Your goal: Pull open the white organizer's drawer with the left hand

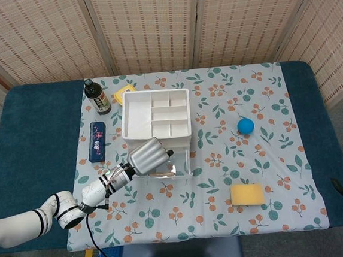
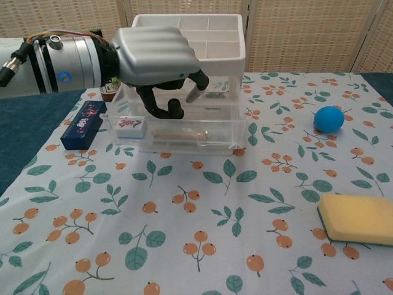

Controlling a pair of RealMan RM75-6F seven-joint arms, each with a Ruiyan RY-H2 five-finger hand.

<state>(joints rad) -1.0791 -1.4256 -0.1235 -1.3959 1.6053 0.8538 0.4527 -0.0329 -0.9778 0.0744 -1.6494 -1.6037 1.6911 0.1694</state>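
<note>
Left hand (image 2: 156, 58) is hanging over the clear drawer (image 2: 184, 126) of the white organizer (image 1: 156, 115), fingers (image 2: 167, 110) curling above it, gripping nothing visible. Drawer is sitting directly beneath the hand, protruding forward of the organizer.

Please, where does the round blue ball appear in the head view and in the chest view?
Head view: the round blue ball lies right of centre on the floral cloth, right of the white organizer.
Chest view: the ball lies at the right side, upper half.
Shared landmark: the yellow rectangular sponge lies nearer the robot than the ball in both.
</note>
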